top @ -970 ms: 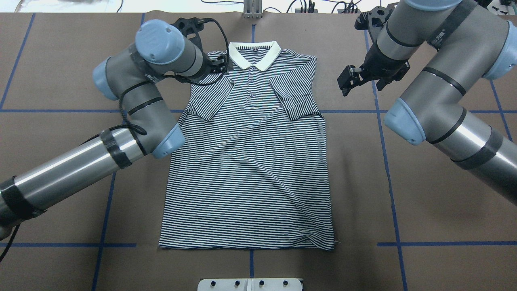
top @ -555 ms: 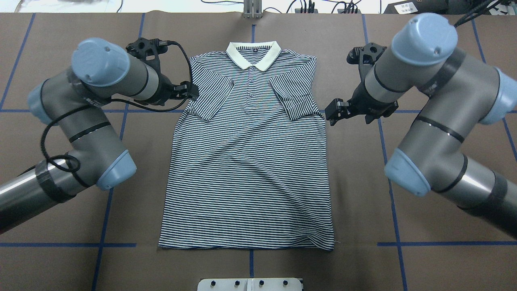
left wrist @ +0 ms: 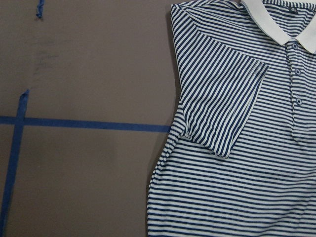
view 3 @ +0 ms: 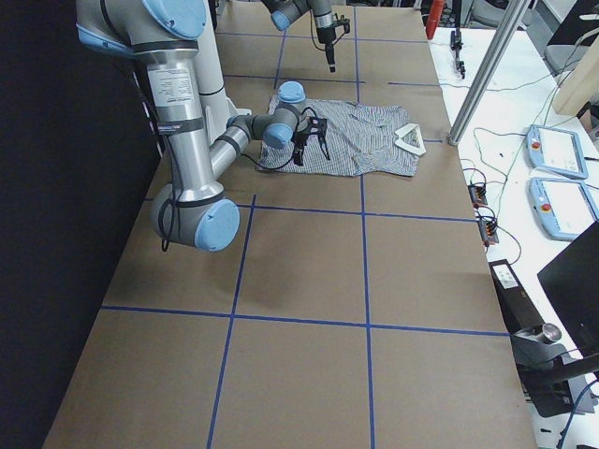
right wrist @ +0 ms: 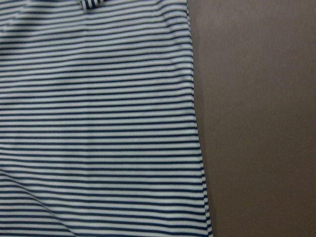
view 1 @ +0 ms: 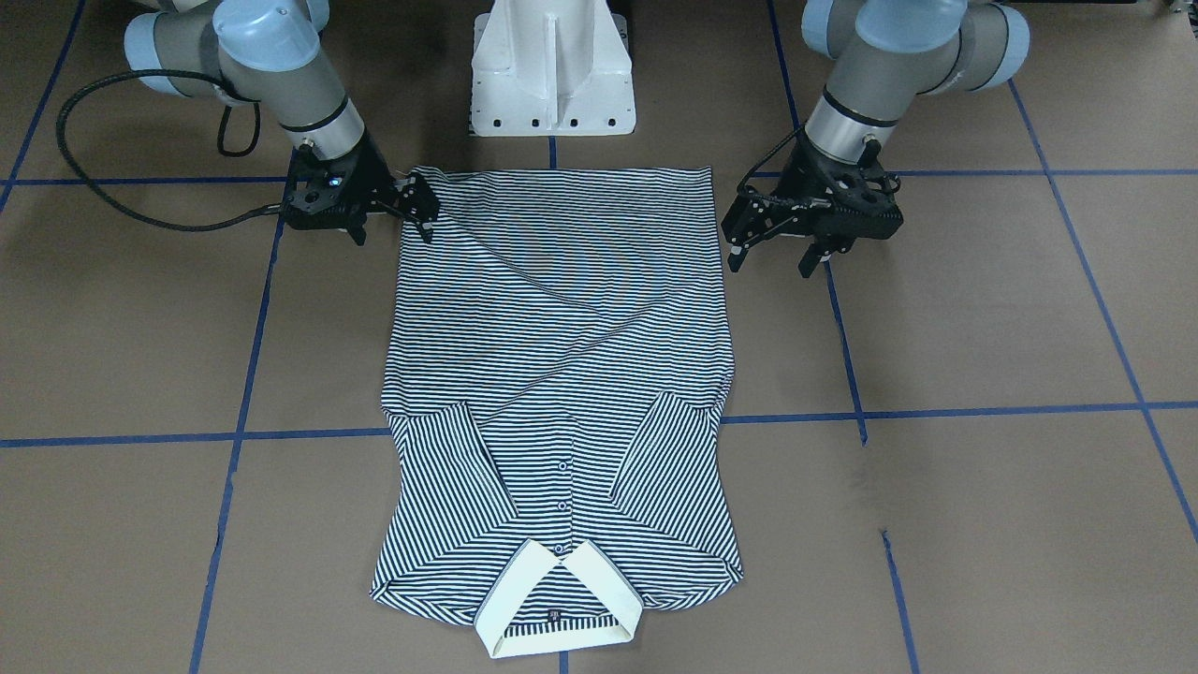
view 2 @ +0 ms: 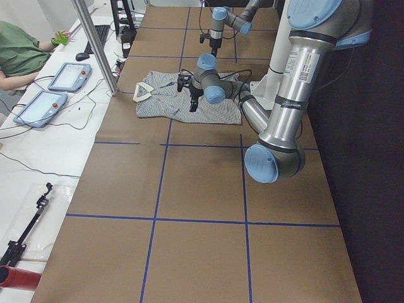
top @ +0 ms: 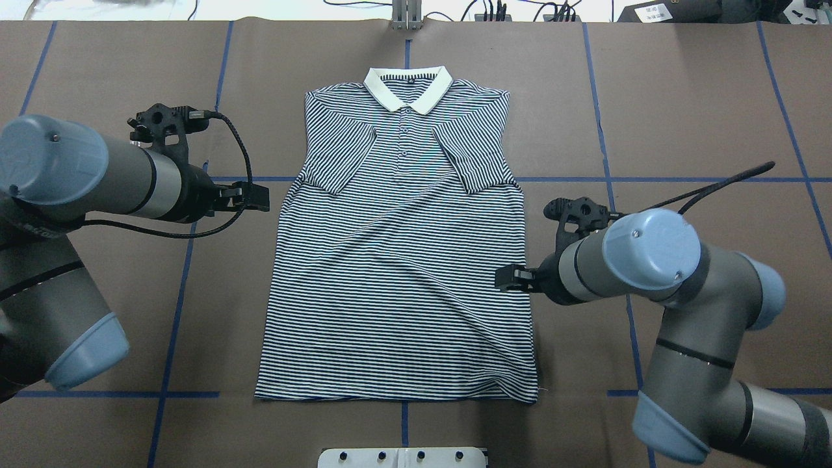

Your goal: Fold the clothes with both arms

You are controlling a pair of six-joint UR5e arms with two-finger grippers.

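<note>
- The polo shirt (top: 396,273) is laid flat and face up in the middle of the brown desk (top: 702,117). Its cream collar (top: 408,88) is at the end far from the robot, and its hem is toward the white pedestal (view 1: 552,65).
- Both short sleeves (top: 338,159) are seen folded inward over the chest, one on either side of the button placket (top: 403,140). The body below them is spread out with a few soft wrinkles.
- The left claw (top: 260,198) is held just beside the shirt's edge on the robot's left, apart from the cloth.
- Its fingers (view 1: 739,239) are seen spread in the front-facing view, with nothing between them.
- A black cable (top: 242,146) is looped from the wrist of the left arm (top: 78,175).
- The right claw (top: 504,278), carried by the right arm (top: 650,260), is brought in at the opposite edge, its tip overlapping the striped cloth.
- It too is seen spread, with nothing pinched; whether the cloth is actually touched cannot be told.
- In the left wrist view a folded sleeve, the placket and part of the collar are framed beside bare desk.
- In the right wrist view the shirt's straight side edge is shown against bare desk.
- The desk is marked off by blue tape lines (top: 650,179).
</note>
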